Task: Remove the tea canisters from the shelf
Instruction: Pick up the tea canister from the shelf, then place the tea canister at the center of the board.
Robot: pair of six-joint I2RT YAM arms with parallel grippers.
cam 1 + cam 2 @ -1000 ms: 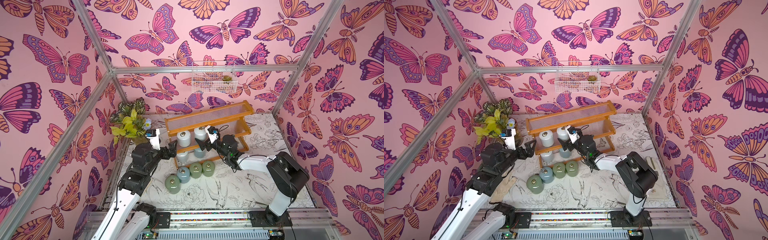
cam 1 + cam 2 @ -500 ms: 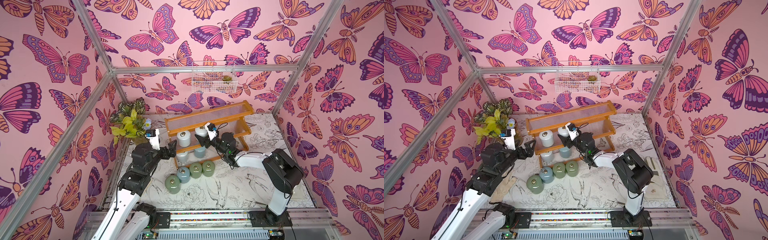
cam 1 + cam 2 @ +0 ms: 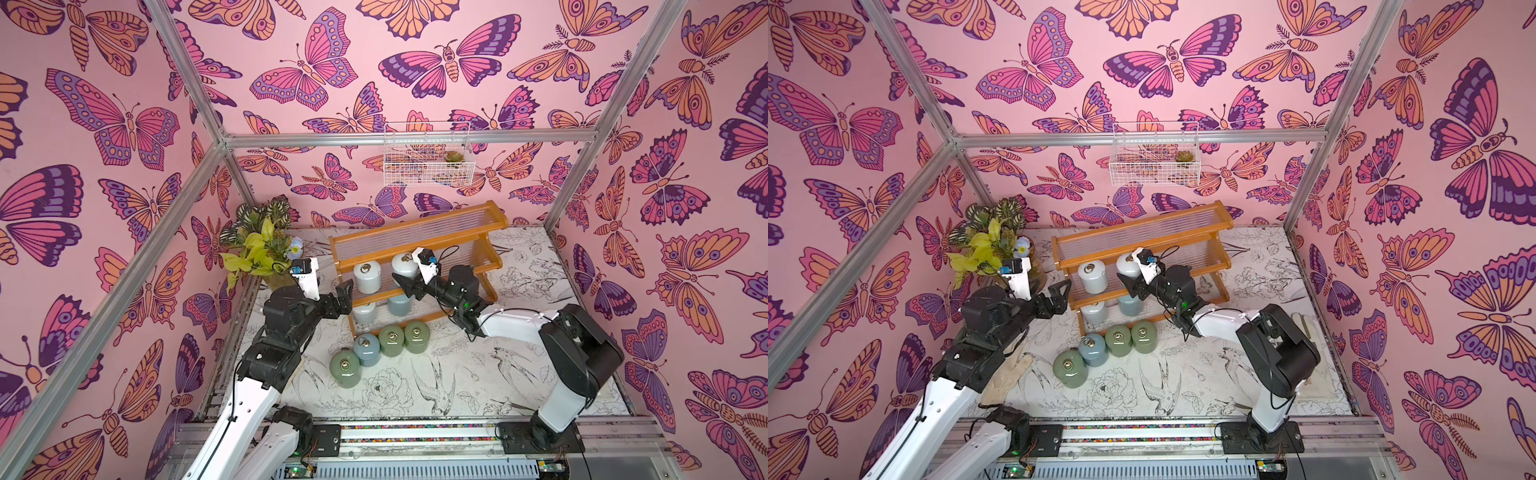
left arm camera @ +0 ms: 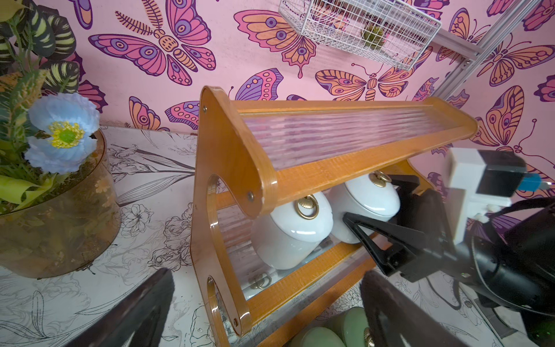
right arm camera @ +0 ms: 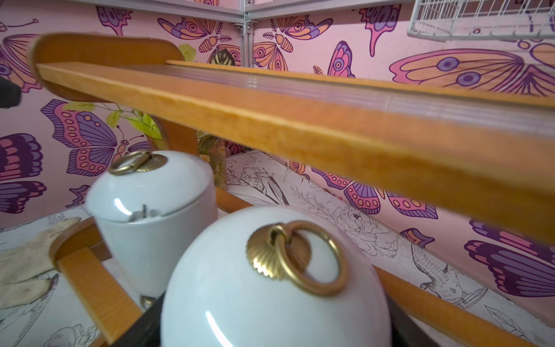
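Note:
The shelf [image 3: 415, 224] [image 3: 1142, 226] [image 4: 330, 171] [image 5: 270, 120] stands at the back of the table. Its middle tier holds two white tea canisters [image 3: 367, 272] [image 3: 1092, 276] [image 4: 288, 234] [image 5: 150, 204]. My right gripper [image 3: 409, 276] [image 3: 1133, 276] [image 4: 368, 196] [image 5: 271, 330] is shut on the right-hand one [image 3: 404, 264] [image 5: 270, 288], a black finger on each side. The lowest tier holds a white canister [image 3: 365, 312] and a blue canister [image 3: 398, 305]. Three green canisters and a blue one [image 3: 367, 349] stand on the table in front. My left gripper [image 3: 347, 297] [image 3: 1065, 295] [image 4: 267, 272] hangs open and empty by the shelf's left end.
A glass vase of leaves and flowers [image 3: 266, 249] [image 4: 54, 210] stands left of the shelf. A white wire basket [image 3: 428, 160] hangs on the back wall above. A pale glove [image 3: 1007, 374] lies under my left arm, another [image 3: 1308, 328] by the right wall.
My right gripper has reached in around the right-hand white canister on the middle tier and closed on it. The left arm has not moved.

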